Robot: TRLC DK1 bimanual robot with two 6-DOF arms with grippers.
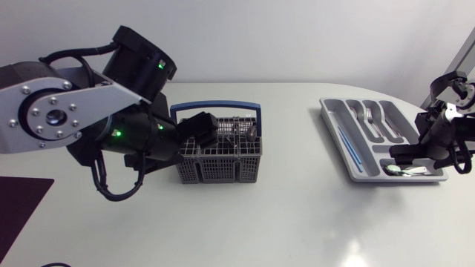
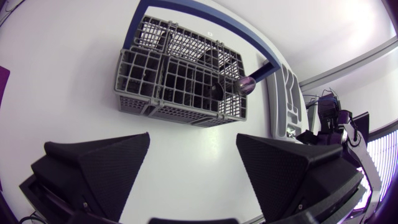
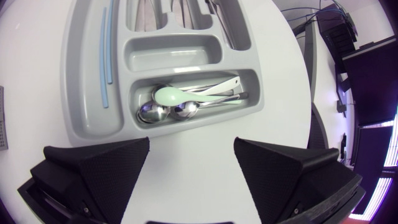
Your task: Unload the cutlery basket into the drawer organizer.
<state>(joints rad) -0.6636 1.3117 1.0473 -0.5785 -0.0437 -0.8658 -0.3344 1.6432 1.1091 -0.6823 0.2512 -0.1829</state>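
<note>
Your left arm [image 1: 67, 104] holds its gripper [image 2: 193, 138] at the basket [image 1: 220, 162] mid-table, jaws spread, nothing held. Organizer [image 1: 347, 144] sits well apart at the right. Right gripper [image 3: 191, 142] hangs over its spoons [image 3: 163, 111], jaws spread, empty.

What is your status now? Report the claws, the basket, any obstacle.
Both claws open, empty: left claw by cutlery basket, right claw over drawer organizer. Basket not empty. No obstacle.

White glossy table [image 1: 297, 215], far-right corner rounded, soft even light, faint glare on top. Dark maroon patch [image 1: 21, 211] flat at its near-left edge.
</note>
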